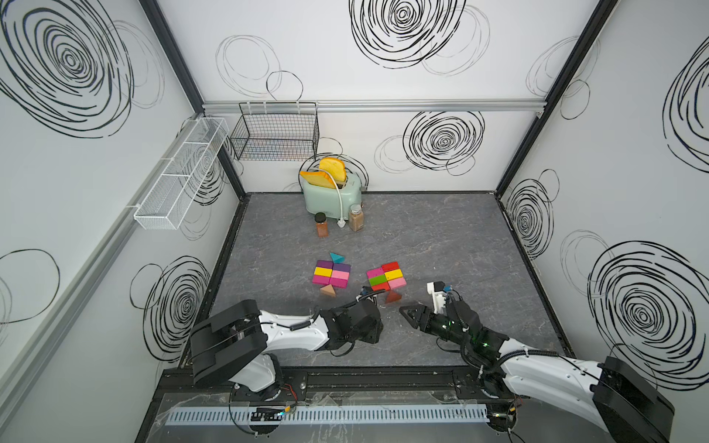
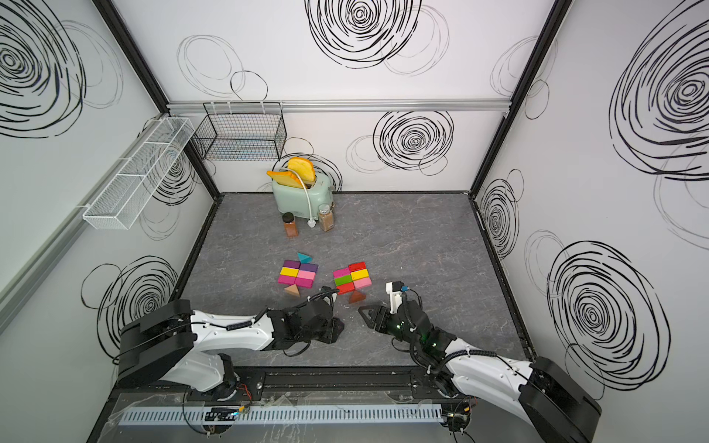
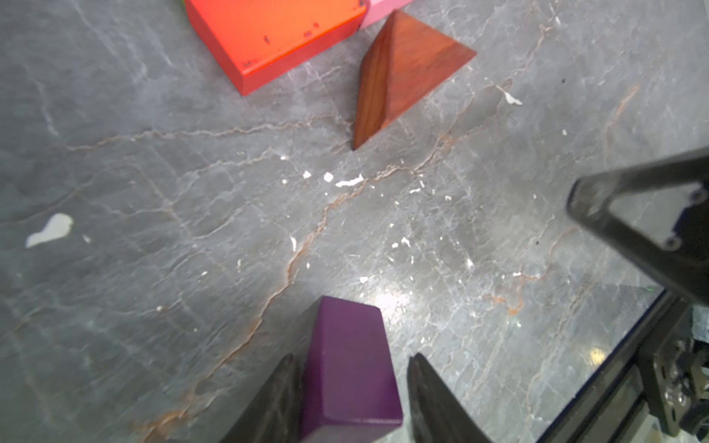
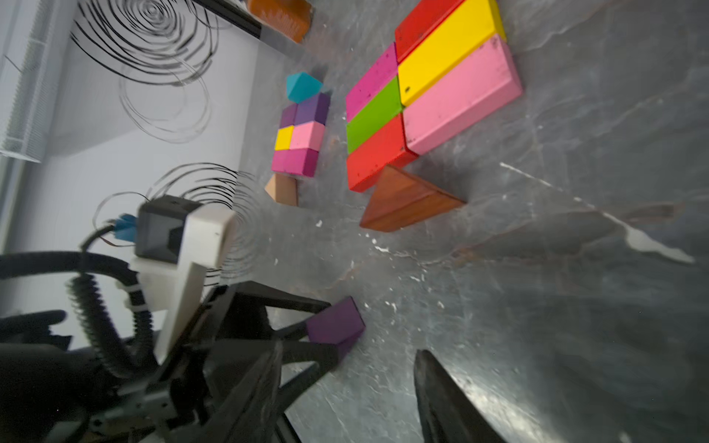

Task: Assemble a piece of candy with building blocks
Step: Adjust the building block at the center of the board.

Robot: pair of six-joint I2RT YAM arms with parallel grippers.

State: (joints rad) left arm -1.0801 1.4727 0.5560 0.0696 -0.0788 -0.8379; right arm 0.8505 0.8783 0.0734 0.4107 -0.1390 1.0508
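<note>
My left gripper [image 3: 353,360] is shut on a dark purple block [image 3: 349,364], held just above the grey table; the right wrist view shows that block [image 4: 335,322] pinched at its fingertips. A brown triangle [image 1: 393,297] lies ahead of it, touching a flat slab of red, green, magenta, yellow and pink bricks [image 1: 386,276]. To the left sits a second slab [image 1: 332,274] with a teal triangle [image 1: 337,257] at its far end and a tan triangle [image 1: 327,290] at its near end. My right gripper [image 1: 407,314] stands open and empty, facing the left gripper.
A mint toaster [image 1: 332,191] with toast stands at the back wall, with two brown spice jars [image 1: 321,224] [image 1: 356,218] in front of it. A black wire basket [image 1: 276,132] and a white mesh shelf [image 1: 180,180] hang on the walls.
</note>
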